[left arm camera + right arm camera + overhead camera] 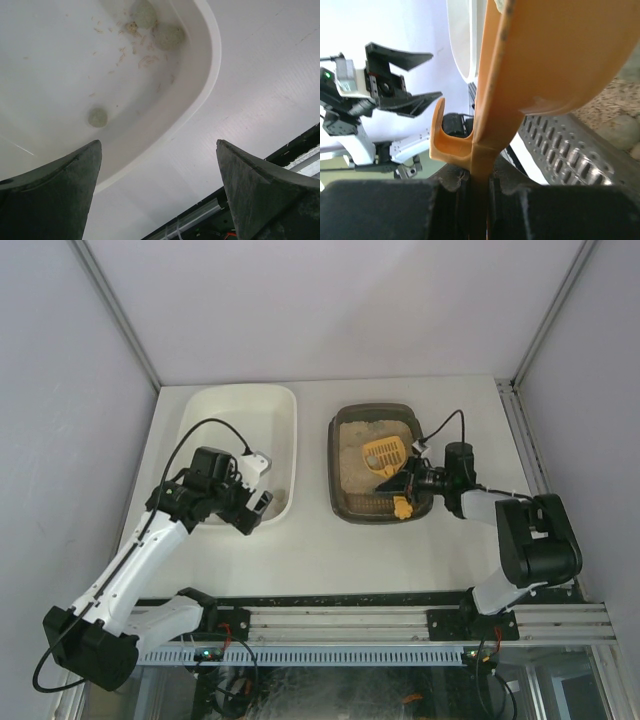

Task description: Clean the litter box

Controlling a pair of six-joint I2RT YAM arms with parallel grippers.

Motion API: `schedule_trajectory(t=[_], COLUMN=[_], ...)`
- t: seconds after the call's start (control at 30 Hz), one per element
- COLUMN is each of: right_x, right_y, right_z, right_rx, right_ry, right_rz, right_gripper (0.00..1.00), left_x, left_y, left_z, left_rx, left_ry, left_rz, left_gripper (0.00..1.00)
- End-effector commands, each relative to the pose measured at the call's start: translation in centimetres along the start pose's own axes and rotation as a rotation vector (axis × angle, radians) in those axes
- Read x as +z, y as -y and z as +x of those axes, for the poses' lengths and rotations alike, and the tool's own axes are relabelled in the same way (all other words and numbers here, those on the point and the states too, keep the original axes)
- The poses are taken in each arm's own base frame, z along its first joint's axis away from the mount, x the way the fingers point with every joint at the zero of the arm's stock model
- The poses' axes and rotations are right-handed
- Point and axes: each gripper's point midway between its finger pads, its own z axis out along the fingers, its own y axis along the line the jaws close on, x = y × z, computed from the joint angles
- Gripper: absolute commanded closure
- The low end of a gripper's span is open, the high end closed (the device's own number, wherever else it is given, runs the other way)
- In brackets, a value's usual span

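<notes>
The dark litter box [342,502] with beige litter sits right of centre. My right gripper [408,483] is shut on the handle of an orange slotted scoop [384,454], whose head lies over the litter. In the right wrist view the scoop handle [485,165] is clamped between the jaws, with the box's slotted wall [560,150] and litter beside it. My left gripper [262,502] is open and empty at the near right corner of the white tub [288,410]. In the left wrist view the tub [202,95] holds three greyish clumps [98,117] and crumbs.
The arms' black mounting rail [380,615] runs along the near table edge. White enclosure walls with metal posts stand on both sides and at the back. The left arm [365,95] shows in the right wrist view beyond the scoop.
</notes>
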Motion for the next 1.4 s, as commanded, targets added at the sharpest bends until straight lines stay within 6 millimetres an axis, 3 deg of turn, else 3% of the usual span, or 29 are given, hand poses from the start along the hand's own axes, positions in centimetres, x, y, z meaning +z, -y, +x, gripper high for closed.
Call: schedule_trajectory(t=[0.0,0.07,0.2,0.3,0.4,0.53,0.73,0.93,1.03,1.17,1.37], right_x=[-1.0,0.0,-1.5,-1.1,-0.9,-1.2,0.1,2.7,4.7,7.5,11.8], right_y=[-1.7,-2.3,-2.0,-2.3,-3.1,-2.7,-3.3,-8.7,-10.7,-12.1,-12.3], right_z=[-1.4,-0.2,-2.3,-2.0,-1.4,-1.8,0.4,3.3,4.8,6.3,6.6], right_rx=[-0.041,-0.074,-0.007,-0.015,-0.030,-0.023,-0.136,-0.256,-0.281,-0.323,-0.357], right_ry=[0.043,-0.023,0.063,0.049,0.012,0.037,-0.040,-0.153,-0.213,-0.280,-0.320], right_rz=[-0.006,0.005,-0.021,-0.026,-0.043,-0.010,0.070,0.020,0.002,0.005,0.061], right_gripper=[1.00,1.00,1.00,1.00,1.00,1.00,1.00,1.00,1.00,1.00,1.00], left_x=[-0.3,-0.4,-0.8,-1.2,-1.9,-2.6,-3.4,-4.0,-5.1,-6.4,-7.0], left_y=[0.4,0.3,-0.3,-1.2,-3.4,-6.7,-10.3,-13.4,-15.7,-17.5,-18.4], left_z=[-0.6,-0.7,-0.8,-0.9,-1.0,-1.2,-1.6,-1.5,-1.3,-1.1,-0.7], left_rx=[0.028,0.029,0.007,-0.062,-0.167,-0.268,-0.401,-0.539,-0.597,-0.613,-0.639], left_ry=[0.032,0.035,0.048,0.041,0.027,0.033,0.060,0.086,0.119,0.143,0.143], left_rz=[0.028,0.022,-0.007,0.017,0.017,-0.060,-0.133,-0.156,-0.272,-0.390,-0.410], left_gripper=[0.00,0.00,0.00,0.00,0.00,0.00,0.00,0.00,0.00,0.00,0.00])
